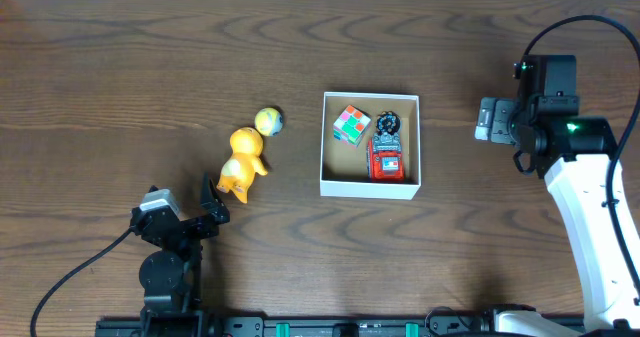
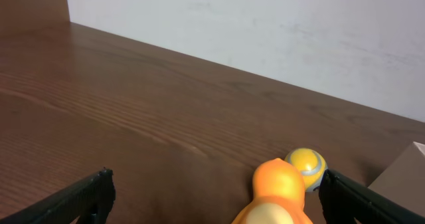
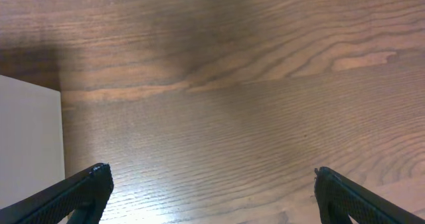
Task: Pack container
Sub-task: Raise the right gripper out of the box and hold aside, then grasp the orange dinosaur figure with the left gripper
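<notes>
Three items inside the container (image 1: 368, 189): cube (image 1: 351, 126), car (image 1: 385, 160), dark disc (image 1: 387, 123).

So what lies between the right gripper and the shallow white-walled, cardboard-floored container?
Nothing: bare dark wooden table between right gripper and container, shown overhead.

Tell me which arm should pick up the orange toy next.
Left. The left gripper is open right beside the orange toy, which shows close in its wrist view. The right gripper is beyond the box, on its far side.
</notes>
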